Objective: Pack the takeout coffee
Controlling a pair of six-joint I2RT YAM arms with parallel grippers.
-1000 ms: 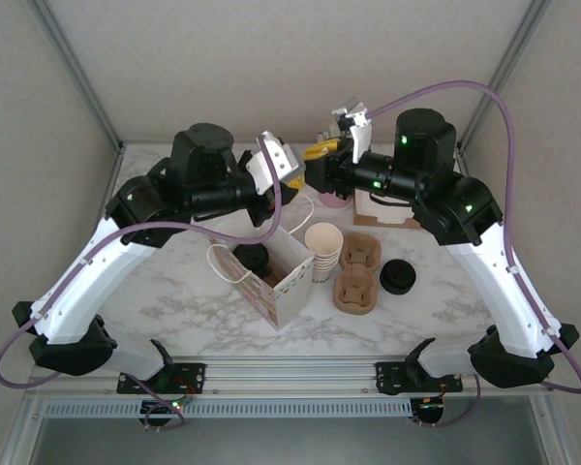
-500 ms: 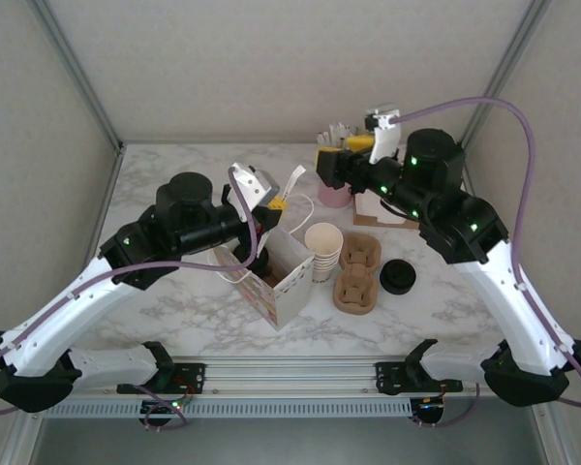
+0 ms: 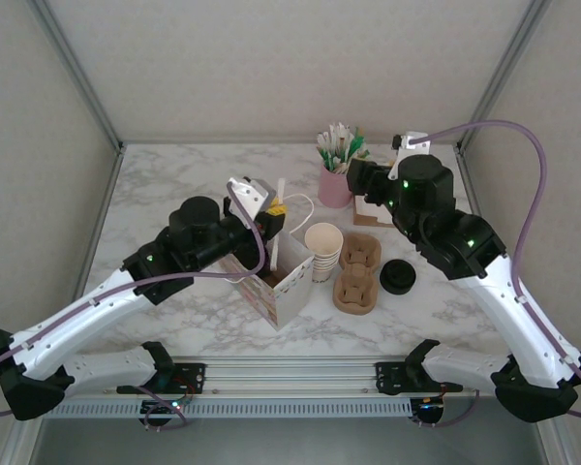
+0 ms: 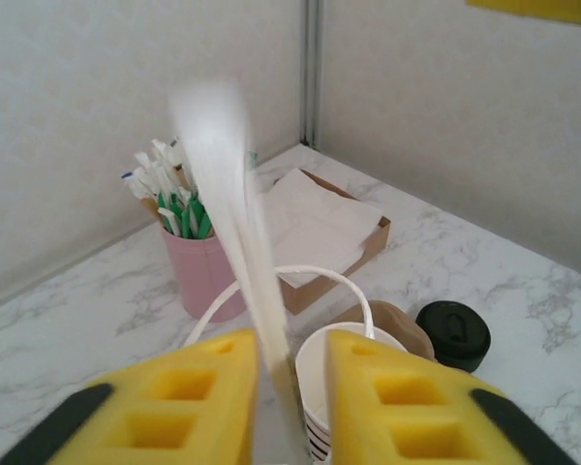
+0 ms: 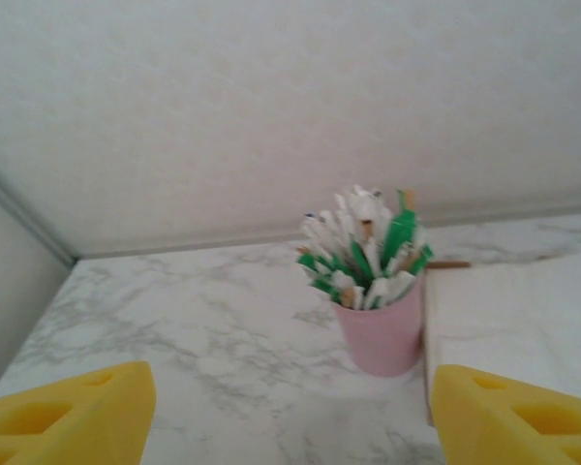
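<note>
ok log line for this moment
left gripper: slightly open around white stick, over paper bag | right gripper: open, facing pink cup

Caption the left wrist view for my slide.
Left gripper straddling a blurred white stick over the paper bag.

No readable text, label, brand, number or sign anywhere on the things in view.

Pale, finely textured walls (image 3: 290,68) on three sides of a white, grey-veined marble table (image 3: 174,174). Grey metal posts (image 3: 77,73) slanting up from both rear corners. Soft, even light throughout.
</note>
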